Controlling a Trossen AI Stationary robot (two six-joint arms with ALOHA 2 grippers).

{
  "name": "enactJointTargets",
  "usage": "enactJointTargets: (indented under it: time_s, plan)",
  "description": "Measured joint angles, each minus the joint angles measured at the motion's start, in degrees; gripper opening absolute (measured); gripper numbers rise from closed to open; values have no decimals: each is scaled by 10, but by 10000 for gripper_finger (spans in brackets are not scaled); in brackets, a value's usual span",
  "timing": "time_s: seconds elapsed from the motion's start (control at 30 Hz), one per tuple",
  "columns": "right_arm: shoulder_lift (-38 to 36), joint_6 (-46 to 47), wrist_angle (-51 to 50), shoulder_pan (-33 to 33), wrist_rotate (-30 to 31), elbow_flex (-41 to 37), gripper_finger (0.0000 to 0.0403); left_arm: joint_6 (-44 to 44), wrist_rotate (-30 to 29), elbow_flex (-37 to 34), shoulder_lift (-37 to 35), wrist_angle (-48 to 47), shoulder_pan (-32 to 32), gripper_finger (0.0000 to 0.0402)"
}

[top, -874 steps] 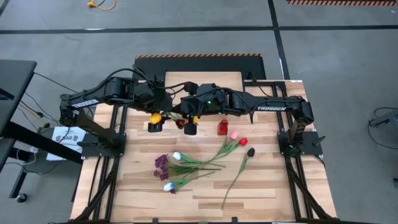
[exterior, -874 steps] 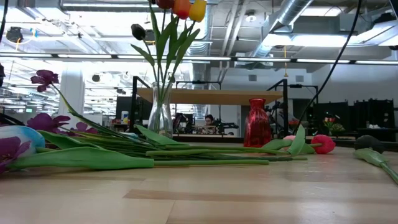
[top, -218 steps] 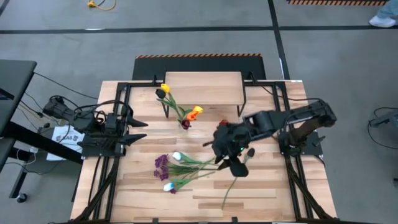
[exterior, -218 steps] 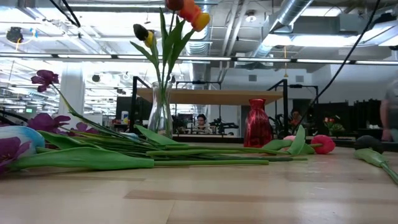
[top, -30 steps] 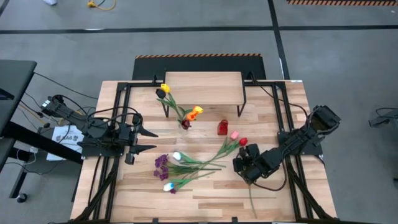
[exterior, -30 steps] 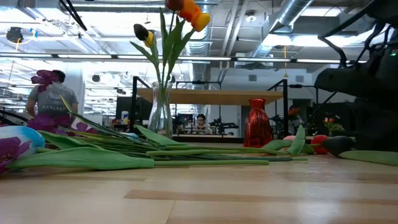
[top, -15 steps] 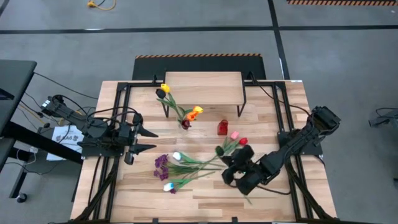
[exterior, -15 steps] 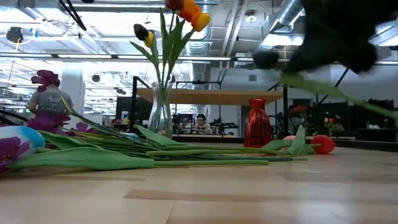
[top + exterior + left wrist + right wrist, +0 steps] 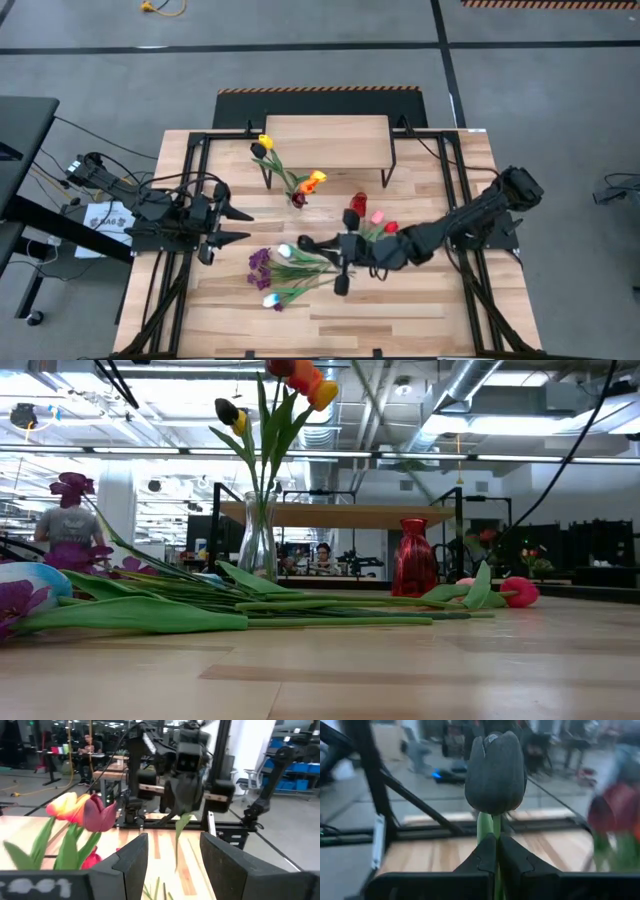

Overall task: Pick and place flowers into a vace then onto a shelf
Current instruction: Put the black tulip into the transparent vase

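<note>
Right arm is stretched high across the table from its base at the right edge toward the middle, wrist over the loose flowers (image 9: 300,262). Right gripper (image 9: 495,845) is pinched tight on the stem of a dark tulip (image 9: 495,772), just under the head; its wrist view shows the head standing straight up above the pressed-together fingers (image 9: 517,860). From above, that gripper (image 9: 322,243) sits just left of the red vase (image 9: 358,205) and over the pile's stems.

Left arm is folded at the left side of the table, left gripper (image 9: 232,225) pointing inward, well apart from the pile. Its fingers (image 9: 131,857) stand partly spread with nothing between them.

Clear vase (image 9: 257,540) stands upright in front of the shelf (image 9: 326,141), holding yellow, orange and dark red tulips. The shelf top is bare.

View differences:
- The overhead view gives the whole layout and both arms; the held tulip is hard to pick out there.
- The table-level view shows neither gripper, only the vases, the pile lying flat and a pink tulip head (image 9: 519,592) at the right. A person in a grey top (image 9: 69,523) stands far back on the left.
- The left wrist view looks across at the right arm (image 9: 187,765) head on, with a green stem (image 9: 179,832) hanging below it.
</note>
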Motion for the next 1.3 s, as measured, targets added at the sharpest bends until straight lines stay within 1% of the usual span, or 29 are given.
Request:
enactJointTargets:
  time_s: [0.07,0.2,0.33,0.43,0.7,0.83,0.9,1.0,1.13,1.2,1.3]
  plan:
    - [0,-20,10,-15,-35,11,2,7,15,0,0,4,0,170]
    - [0,-39,13,-40,-67,29,3,21,40,0,1,13,0,170]
    - [0,-59,49,-59,-108,34,3,34,31,0,19,35,0,170]
    - [0,-80,79,-68,-138,34,3,39,28,0,46,75,0,170]
    - [0,-114,120,-73,-147,34,3,57,24,0,149,196,0,170]
    - [-1,-118,143,-73,-182,34,3,65,18,0,194,255,1,170]
    - [-1,-127,150,-73,-187,34,3,69,18,0,212,277,2,170]
    - [-1,-128,160,-73,-192,34,3,71,18,0,233,304,9,170]
    - [-1,-129,174,-74,-229,34,3,67,26,0,263,335,21,170]
    - [-1,-129,175,-73,-232,34,3,64,38,1,276,353,26,170]
    - [-1,-129,178,-73,-232,34,3,61,47,14,294,353,34,170]
